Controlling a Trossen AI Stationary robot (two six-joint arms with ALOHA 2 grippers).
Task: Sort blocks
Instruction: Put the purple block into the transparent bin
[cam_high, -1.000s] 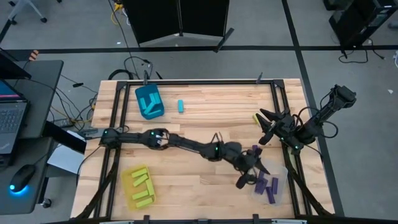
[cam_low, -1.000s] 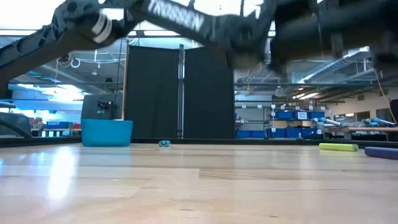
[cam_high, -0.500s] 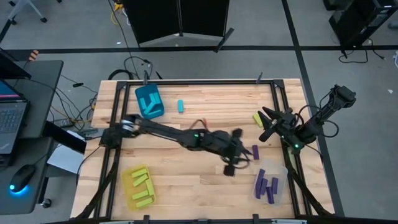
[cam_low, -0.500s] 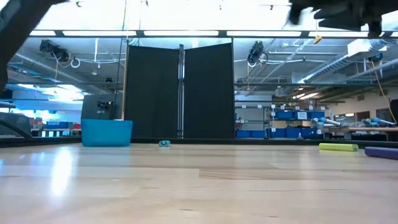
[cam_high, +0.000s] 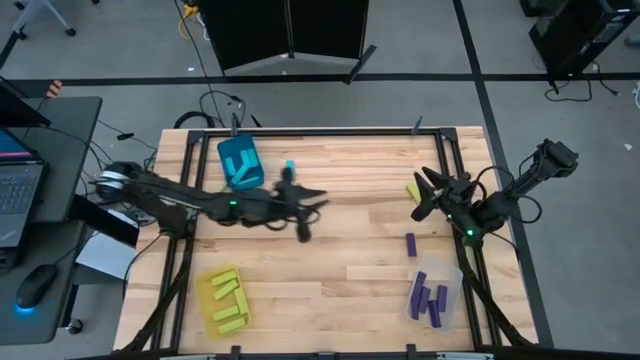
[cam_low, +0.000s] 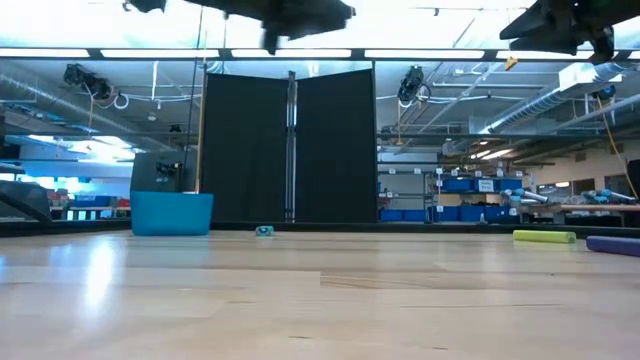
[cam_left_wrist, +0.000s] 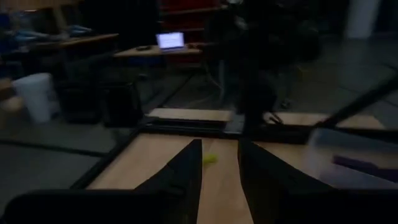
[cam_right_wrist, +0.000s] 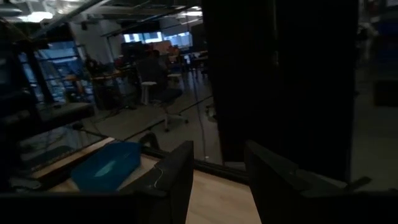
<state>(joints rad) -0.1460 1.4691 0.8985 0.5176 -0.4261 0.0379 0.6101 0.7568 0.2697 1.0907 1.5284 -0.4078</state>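
Starting at the near edge of the table (cam_high: 330, 300), the sorting reads plainly from where things lie: the yellow bin (cam_high: 205, 285) holds the lime blocks (cam_high: 228, 300) and the clear bin (cam_high: 455, 280) holds the purple blocks (cam_high: 430, 298), so each colour seems to have its own container and these two are largely filled. Just beyond the clear bin a loose purple block (cam_high: 410, 244) lies flat on the wood, apart from the bin and probably meant for it. Farther in, the left gripper (cam_high: 316, 197) hangs over the middle of the table at the end of its outstretched arm; its wrist view shows the two fingers (cam_left_wrist: 185, 171) with only a narrow gap and nothing between them, so it carries no block. At about the same depth on the right side, a single lime block (cam_high: 412, 189) rests on the wood, and the right gripper (cam_high: 422, 199) is poised over it with its fingers moderately apart and empty, a stance that suits coming down on that block. Beyond the left arm a lone cyan block (cam_high: 289, 165) sits just beside the teal bin (cam_high: 225, 150), which already contains cyan blocks (cam_high: 240, 168) near the far edge. Past the table stand black panels (cam_low: 290, 145) and, seen from the left wrist, a lit laptop (cam_left_wrist: 170, 41). No brand, label or writing can be read anywhere.
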